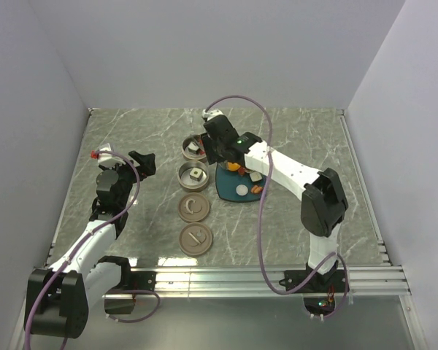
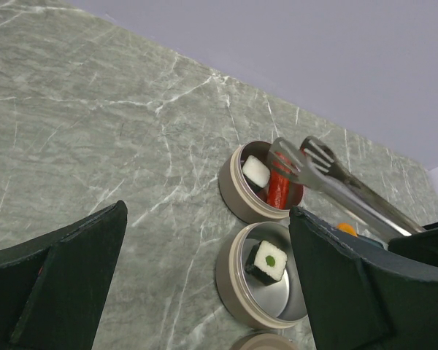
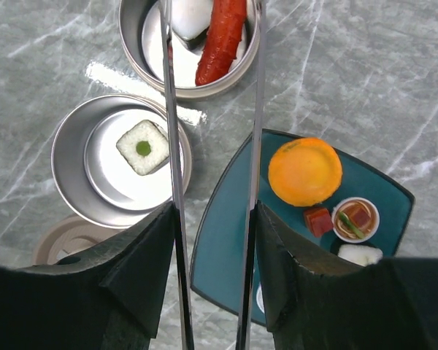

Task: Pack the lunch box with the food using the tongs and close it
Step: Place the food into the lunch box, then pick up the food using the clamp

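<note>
My right gripper (image 3: 214,219) is shut on the silvery tongs (image 3: 257,109), one finger pressing each arm. The tong tips (image 2: 299,160) stand apart over the far lunch box tin (image 1: 194,147). In that tin lie a red-orange sausage (image 3: 223,40) and a white piece (image 2: 255,172). The nearer tin (image 3: 73,189) holds a white cube with a green dot (image 3: 143,147). On the teal plate (image 3: 226,233) remain an orange ball (image 3: 305,171), a red cube (image 3: 318,220), a small filled cup (image 3: 355,219) and a white piece (image 3: 359,254). My left gripper (image 2: 208,270) hangs open to the left of the tins, with nothing between its fingers.
Two round tan lids (image 1: 194,208) (image 1: 196,239) lie in a row nearer the arms than the tins. Grey walls close off the left, back and right. A metal rail (image 1: 277,275) runs along the table's near edge.
</note>
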